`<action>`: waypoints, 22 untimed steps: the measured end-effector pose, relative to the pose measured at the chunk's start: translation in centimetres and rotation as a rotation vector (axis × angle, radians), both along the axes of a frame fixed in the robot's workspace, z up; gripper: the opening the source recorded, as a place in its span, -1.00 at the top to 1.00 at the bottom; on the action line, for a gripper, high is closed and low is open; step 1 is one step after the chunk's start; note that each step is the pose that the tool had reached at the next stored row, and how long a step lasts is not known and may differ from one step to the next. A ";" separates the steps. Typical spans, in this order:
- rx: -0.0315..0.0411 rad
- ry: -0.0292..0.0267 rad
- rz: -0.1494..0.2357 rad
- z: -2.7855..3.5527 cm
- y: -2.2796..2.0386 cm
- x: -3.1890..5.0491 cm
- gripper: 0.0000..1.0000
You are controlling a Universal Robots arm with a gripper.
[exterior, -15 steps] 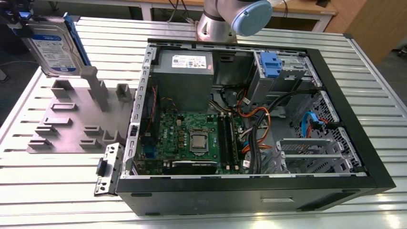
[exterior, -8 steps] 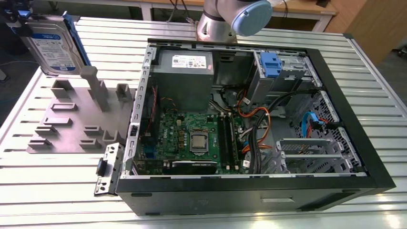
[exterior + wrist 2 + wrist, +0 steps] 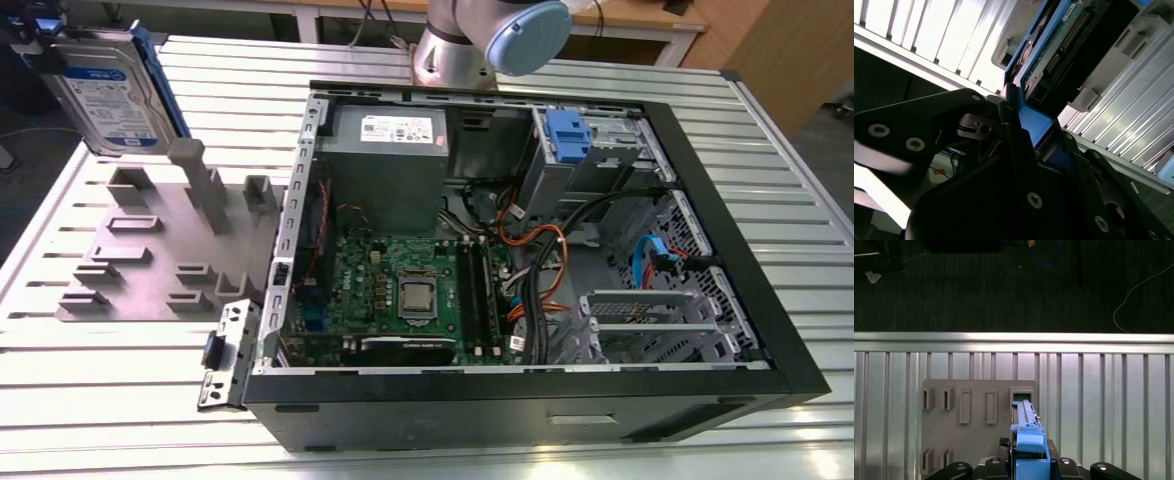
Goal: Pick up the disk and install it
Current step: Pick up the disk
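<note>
Ribbed metal table [image 3: 774, 150] underlies everything. Closed on the blue rail, the gripper [image 3: 1021, 132] holds the disk [image 3: 1064, 35] on edge, its long axis running straight out from the fingers, over the grey fixture plate [image 3: 147, 270]. The open computer case [image 3: 767, 300] lies well apart, toward the exterior view's right.

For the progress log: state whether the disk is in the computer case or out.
Out. The hand grips the disk over the grey fixture, outside the open case.
</note>
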State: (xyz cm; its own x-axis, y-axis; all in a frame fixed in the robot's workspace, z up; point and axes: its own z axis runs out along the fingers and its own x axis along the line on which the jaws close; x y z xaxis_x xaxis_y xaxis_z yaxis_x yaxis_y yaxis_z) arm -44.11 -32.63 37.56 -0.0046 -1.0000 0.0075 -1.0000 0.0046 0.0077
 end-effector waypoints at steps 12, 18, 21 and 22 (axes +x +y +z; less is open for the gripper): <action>-0.0001 0.0000 0.000 0.44 0.00 0.00 0.27; 0.0000 0.0000 0.000 0.74 0.00 0.00 0.27; 0.0000 0.0000 0.000 0.91 0.00 0.00 0.27; 0.0000 0.0000 0.000 0.96 0.00 0.00 0.27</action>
State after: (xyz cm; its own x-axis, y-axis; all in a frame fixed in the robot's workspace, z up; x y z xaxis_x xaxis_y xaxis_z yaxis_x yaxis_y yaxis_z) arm -44.11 -32.64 38.52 -0.0046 -1.0000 0.0075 -1.0000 0.0046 0.0076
